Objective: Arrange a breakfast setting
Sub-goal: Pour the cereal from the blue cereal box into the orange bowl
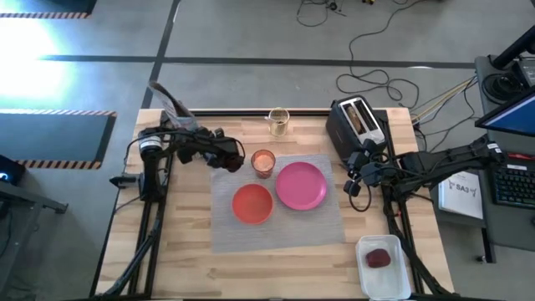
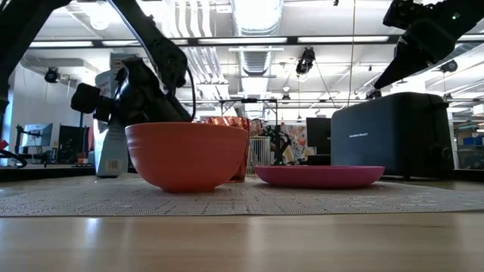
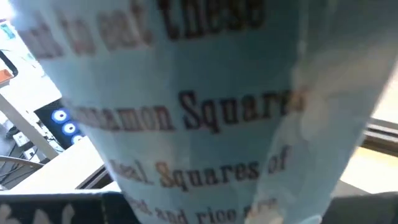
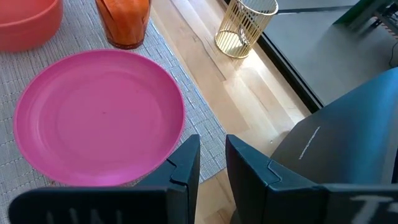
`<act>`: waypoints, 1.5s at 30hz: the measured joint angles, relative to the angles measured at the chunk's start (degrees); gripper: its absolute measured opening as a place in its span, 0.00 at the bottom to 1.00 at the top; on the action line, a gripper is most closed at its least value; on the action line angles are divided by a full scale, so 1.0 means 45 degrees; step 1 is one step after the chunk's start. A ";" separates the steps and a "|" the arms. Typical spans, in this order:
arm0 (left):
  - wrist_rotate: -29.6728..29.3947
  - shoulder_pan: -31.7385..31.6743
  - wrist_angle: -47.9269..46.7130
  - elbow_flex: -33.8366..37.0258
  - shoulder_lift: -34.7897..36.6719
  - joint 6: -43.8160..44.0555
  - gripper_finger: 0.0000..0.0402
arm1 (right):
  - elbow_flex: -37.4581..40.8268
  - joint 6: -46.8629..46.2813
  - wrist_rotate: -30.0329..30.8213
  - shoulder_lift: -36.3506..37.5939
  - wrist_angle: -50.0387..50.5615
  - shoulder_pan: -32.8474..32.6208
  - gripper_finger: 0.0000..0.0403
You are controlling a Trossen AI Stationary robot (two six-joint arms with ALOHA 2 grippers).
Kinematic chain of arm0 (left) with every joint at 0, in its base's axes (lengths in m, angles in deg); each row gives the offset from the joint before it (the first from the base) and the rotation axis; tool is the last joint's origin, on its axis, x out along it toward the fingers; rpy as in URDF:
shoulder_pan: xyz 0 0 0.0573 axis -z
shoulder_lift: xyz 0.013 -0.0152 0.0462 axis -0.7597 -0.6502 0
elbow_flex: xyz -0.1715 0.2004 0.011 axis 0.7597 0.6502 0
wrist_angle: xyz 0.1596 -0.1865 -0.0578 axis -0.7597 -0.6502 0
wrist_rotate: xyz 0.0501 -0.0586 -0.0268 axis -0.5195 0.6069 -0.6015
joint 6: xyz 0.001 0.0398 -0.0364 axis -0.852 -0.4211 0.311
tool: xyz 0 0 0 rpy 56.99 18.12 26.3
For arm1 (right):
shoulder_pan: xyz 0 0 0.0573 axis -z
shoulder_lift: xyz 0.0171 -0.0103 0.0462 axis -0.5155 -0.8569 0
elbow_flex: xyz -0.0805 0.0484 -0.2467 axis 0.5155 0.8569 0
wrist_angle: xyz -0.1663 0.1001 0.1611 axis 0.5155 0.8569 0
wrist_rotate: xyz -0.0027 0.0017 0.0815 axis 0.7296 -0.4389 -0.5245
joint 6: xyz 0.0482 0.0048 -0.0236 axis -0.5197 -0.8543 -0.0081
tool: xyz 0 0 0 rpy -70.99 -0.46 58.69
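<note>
A grey woven placemat (image 1: 280, 219) lies mid-table. On it rest a pink plate (image 1: 302, 185), a red-orange bowl (image 1: 252, 203) and an orange cup (image 1: 262, 161) at its far edge. A brown toast slice (image 1: 359, 117) sits down inside a black toaster (image 1: 355, 127). A dark-red item (image 1: 378, 259) lies in a white tray. A spoon shows in the gold wire holder. My left gripper (image 1: 196, 138) is at a tall pale-blue cereal package (image 1: 171, 104), which fills the left wrist view (image 3: 199, 112). My right gripper (image 4: 212, 149) is slightly open and empty, just right of the plate (image 4: 99, 118).
A gold wire holder (image 1: 277, 121) stands at the far edge behind the cup. The white tray (image 1: 383, 266) sits at the near right corner. The toaster stands close to my right arm. Bare wood shows along the near edge (image 1: 276, 272).
</note>
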 joint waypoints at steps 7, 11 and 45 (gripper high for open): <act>0.0981 0.0985 0.0029 0.0000 0.1223 -0.0806 0.38 | 0.0000 -0.0005 -0.0001 0.0002 -0.0003 -0.0003 0.17; 0.1813 0.1717 -0.0093 0.0000 0.2011 -0.1077 0.37 | 0.0000 -0.0001 0.0003 0.0004 -0.0005 -0.0003 0.17; 0.3688 0.8173 0.0083 0.0024 0.4392 -0.2673 0.39 | 0.0000 -0.0005 0.0004 0.0005 -0.0005 -0.0003 0.17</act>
